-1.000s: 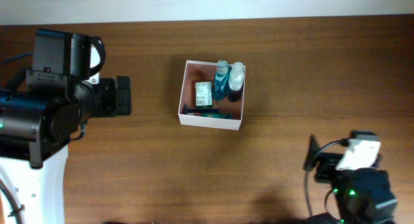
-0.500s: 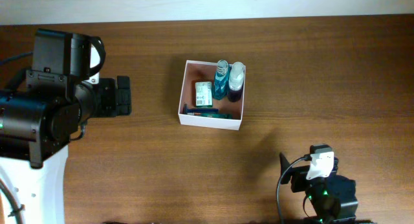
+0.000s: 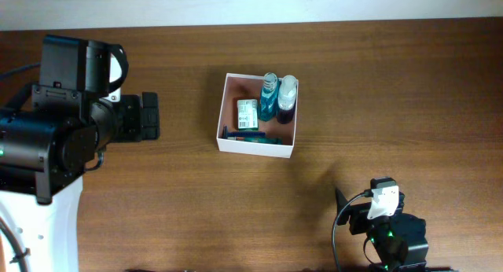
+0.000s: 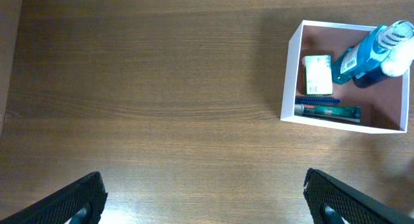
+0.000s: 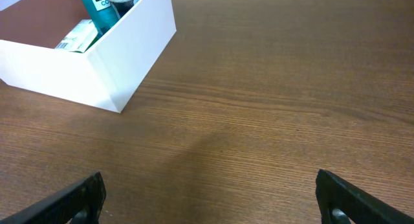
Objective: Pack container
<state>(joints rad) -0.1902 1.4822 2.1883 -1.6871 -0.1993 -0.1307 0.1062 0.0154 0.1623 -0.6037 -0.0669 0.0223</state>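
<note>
1. Left gripper (image 4: 208, 201): fingers are spread wide and nothing is held.
2. Right gripper (image 5: 213, 201): likewise released, with nothing gripped.
3. One container (image 3: 257, 145) is noted on the table (image 3: 393, 83). In the overhead view it lies at 3 o'clock from the left gripper and 11 o'clock from the right, well apart from both.
4. Counted inside:
   - Two upright bottles are at the 1 o'clock corner, side by side: a blue bottle (image 3: 269, 99) and a white-capped bottle (image 3: 288, 95).
   - One green-and-white carton (image 3: 247, 114) is just beside them at 9 o'clock.
   - Two slim items lie flat along the 6 o'clock wall: a teal tube (image 4: 326, 112) and a thin blue-edged strip (image 4: 317, 101).
</note>
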